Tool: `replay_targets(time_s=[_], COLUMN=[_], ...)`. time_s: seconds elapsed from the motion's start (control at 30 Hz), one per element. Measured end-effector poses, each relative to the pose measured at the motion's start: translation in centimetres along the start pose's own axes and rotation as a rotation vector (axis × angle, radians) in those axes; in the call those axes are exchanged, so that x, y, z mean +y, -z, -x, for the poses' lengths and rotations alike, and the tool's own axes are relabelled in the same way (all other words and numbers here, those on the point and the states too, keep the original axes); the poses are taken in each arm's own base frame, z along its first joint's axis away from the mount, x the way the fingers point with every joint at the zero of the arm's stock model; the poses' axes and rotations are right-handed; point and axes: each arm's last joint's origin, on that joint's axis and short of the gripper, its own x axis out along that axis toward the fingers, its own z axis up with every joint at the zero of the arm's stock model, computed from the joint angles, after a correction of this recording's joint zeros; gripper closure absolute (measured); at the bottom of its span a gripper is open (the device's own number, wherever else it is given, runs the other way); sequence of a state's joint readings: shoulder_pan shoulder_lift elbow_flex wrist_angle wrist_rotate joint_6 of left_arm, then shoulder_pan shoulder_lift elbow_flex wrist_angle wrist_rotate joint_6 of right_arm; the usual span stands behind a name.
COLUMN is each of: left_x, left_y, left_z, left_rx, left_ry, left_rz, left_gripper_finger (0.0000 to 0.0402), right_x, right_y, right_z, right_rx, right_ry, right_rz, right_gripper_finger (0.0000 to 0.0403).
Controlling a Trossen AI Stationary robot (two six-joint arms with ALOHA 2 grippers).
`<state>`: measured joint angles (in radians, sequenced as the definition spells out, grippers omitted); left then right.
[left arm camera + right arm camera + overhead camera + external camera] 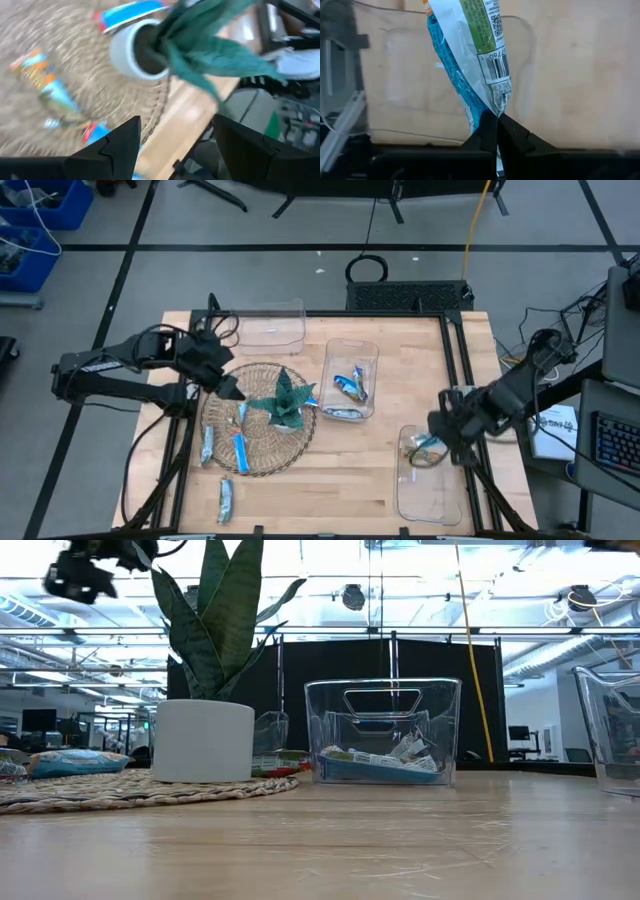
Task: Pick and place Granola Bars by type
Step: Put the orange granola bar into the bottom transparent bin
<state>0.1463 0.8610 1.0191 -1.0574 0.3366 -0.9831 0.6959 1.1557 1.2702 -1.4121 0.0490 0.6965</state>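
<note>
the high view looks straight down on the whole table [400,470]. the low view sits at tabletop height, looking level. both share the potted plant [285,402] and the middle clear bin [382,730].

Below left gripper [228,387]: woven mat [225,450] with scattered granola bars [240,451], open to reach.
Just beside it: potted plant [285,402], leaves spreading over the mat.
Beyond the plant: clear bin [350,379], open-topped.
Under right gripper [437,442]: second clear bin [428,498], mostly bare.
</note>
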Motion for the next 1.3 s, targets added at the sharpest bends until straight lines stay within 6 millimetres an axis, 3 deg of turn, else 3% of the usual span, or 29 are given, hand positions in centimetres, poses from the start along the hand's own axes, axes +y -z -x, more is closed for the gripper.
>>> replay_targets(time_s=[0.23, 0.43, 0.7, 1.0, 1.3], left_x=[1.6, 1.8, 2.6, 5.1, 7.7], left_y=[1.7, 1.7, 2.0, 2.8, 4.2], left_z=[0.6, 0.0, -2.4, -7.5, -10.3], left_rx=[-0.027, -0.049, 0.009, 0.038, 0.015], left_ry=[-0.228, -0.334, -0.470, -0.429, -0.505], left_rz=[0.155, 0.184, 0.245, 0.309, 0.373], left_gripper_finger=[0.0149, 0.0149, 0.0148, 0.0124, 0.0088], right_x=[2.6, 3.9, 4.1, 4.4, 4.1], right_y=[-0.5, -0.8, 0.2, 0.0, 0.2], right_z=[-3.8, -6.5, -9.2, -9.6, -8.6], right_rx=[-0.041, -0.064, 0.096, 0.075, 0.029], right_ry=[-0.057, -0.170, -0.329, -0.403, -0.434], right_rz=[-0.028, -0.019, -0.093, -0.094, -0.081], right_gripper_finger=[0.0403, 0.0401, 0.0342, 0.0281, 0.0287])
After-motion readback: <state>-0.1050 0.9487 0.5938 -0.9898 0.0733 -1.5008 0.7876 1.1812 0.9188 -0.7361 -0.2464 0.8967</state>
